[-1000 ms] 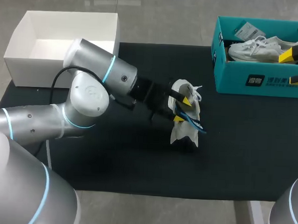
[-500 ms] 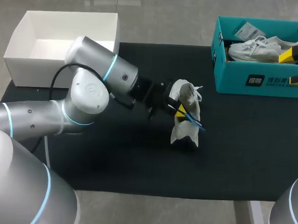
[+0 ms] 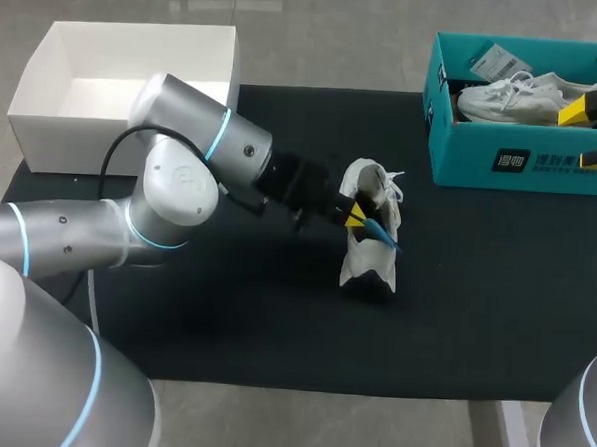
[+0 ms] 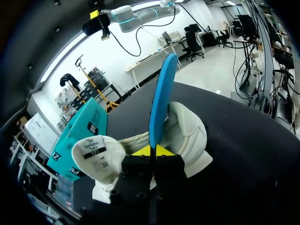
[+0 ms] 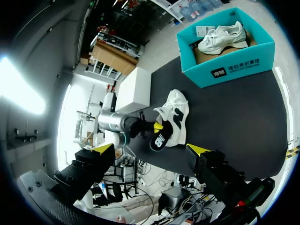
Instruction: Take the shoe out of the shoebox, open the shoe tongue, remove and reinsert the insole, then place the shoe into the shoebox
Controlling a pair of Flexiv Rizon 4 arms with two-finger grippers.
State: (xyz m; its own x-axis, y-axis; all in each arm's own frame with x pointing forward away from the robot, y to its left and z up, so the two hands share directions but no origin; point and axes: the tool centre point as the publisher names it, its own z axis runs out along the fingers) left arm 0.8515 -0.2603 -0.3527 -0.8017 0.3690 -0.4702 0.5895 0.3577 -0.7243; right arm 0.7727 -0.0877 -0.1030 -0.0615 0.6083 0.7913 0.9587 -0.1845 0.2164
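A white shoe (image 3: pixel 369 249) lies on the black mat near the table's middle, its tongue (image 4: pixel 98 159) folded back. A blue insole (image 3: pixel 385 233) sticks out of its opening. My left gripper (image 3: pixel 355 216) is shut on the insole's edge at the opening; in the left wrist view the insole (image 4: pixel 161 101) rises straight out from between the yellow tips of that gripper (image 4: pixel 152 151), over the shoe (image 4: pixel 187 136). My right gripper (image 3: pixel 594 134) hangs open high in front of the teal shoebox (image 3: pixel 522 160), holding nothing. From there the shoe (image 5: pixel 176 112) and insole (image 5: pixel 159 140) lie far below.
A second white shoe (image 3: pixel 511 94) and a tag lie in the teal shoebox at the back right. An open white box (image 3: pixel 46 80) stands at the back left, beside my left arm (image 3: pixel 181 177). The black mat (image 3: pixel 475 293) covers the table.
My left gripper's fingers closed together on the blue insole. The shoe shifted slightly with them. The right arm has not moved.
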